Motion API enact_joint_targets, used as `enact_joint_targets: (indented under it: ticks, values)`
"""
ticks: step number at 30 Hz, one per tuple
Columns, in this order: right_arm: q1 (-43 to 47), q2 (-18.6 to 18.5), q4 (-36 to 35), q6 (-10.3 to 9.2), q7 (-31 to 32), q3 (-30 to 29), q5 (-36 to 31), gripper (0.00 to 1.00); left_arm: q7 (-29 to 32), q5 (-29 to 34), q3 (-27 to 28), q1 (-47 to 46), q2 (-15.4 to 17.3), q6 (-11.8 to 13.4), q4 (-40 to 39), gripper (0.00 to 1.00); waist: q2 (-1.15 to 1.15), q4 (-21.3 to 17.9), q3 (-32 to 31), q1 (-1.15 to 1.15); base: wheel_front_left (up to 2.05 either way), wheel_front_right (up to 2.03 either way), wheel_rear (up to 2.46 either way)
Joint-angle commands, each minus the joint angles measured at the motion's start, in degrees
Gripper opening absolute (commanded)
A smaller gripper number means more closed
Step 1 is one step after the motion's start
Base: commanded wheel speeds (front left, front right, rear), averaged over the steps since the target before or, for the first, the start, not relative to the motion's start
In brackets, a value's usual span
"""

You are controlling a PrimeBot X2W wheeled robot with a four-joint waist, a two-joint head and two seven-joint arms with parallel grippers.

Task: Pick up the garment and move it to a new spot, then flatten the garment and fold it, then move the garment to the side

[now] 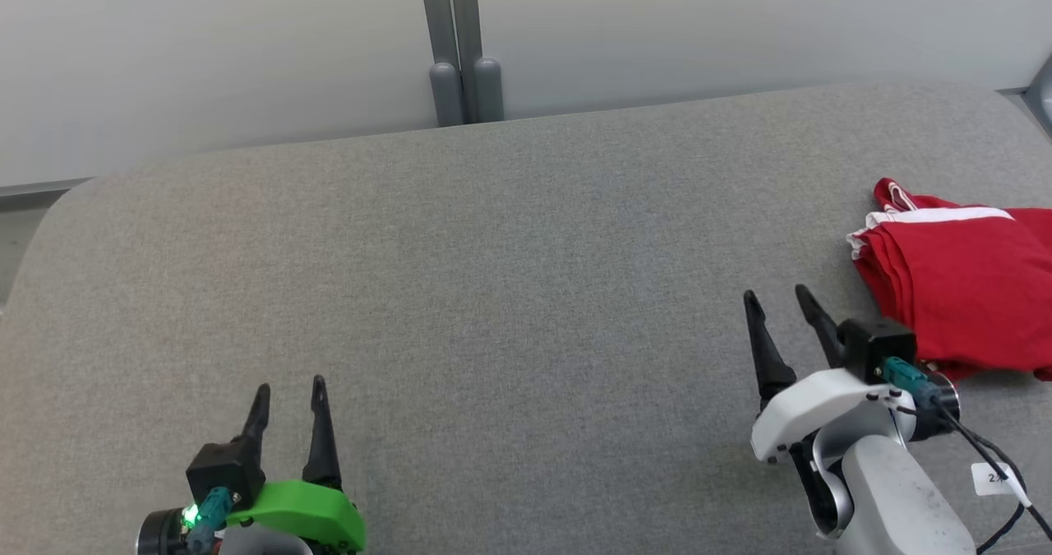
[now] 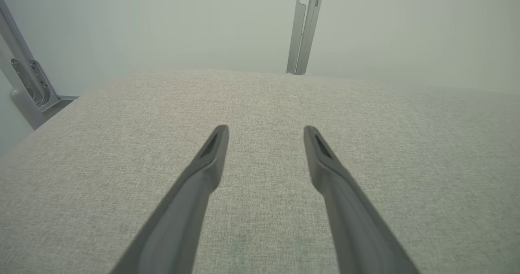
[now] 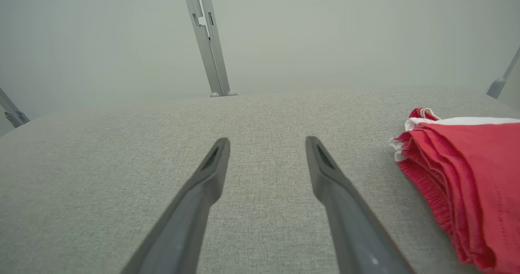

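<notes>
One garment [image 1: 962, 292] at three o'clock, red, white-trimmed, folded in layers, two grippers, my left gripper [image 1: 291, 384] spread empty, my right gripper [image 1: 776, 293] likewise.

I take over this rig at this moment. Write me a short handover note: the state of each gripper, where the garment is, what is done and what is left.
Left gripper: open, empty, fingers apart over bare fabric at the near left of the grey padded table.
Right gripper: open, empty, its fingers just left of the garment and apart from it.
The garment: red with white trim, folded in layers at the table's right side, partly cut off by the head view's edge.
Done, as it looks: folded and set aside.
Left: probably nothing; only check that the fold is tidy.
</notes>
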Motion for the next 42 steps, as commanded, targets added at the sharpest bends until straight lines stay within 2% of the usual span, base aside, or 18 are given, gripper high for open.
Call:
enact_joint_targets:
  ticks: [1,4,25,42]
  values:
    - [0.23,0.05,0.33,0.00,0.07,-0.09,0.11,0.00,0.07,-0.11,0.01,0.07,-0.08,-0.03,0.40,0.00,0.00,0.01,0.00,0.00,0.00,0.00,0.00]
    - [0.98,0.14,1.17,0.00,0.72,-0.61,1.43,0.00,0.64,-1.45,0.38,0.21,-0.17,-0.20,1.32,0.00,0.00,0.05,-0.02,0.00,0.00,0.00,0.00]
    - [3.90,0.07,-4.25,0.00,6.19,-2.89,23.64,0.00,6.13,-22.27,3.35,-0.31,-0.04,-2.77,-1.47,0.00,0.00,0.66,-0.15,0.00,0.00,0.00,0.00]
    - [5.64,0.02,-7.53,0.00,9.82,-4.52,37.79,0.00,9.77,-35.59,5.39,-0.81,0.05,-4.43,-3.16,0.00,0.00,1.15,-0.25,0.00,0.00,0.00,0.00]
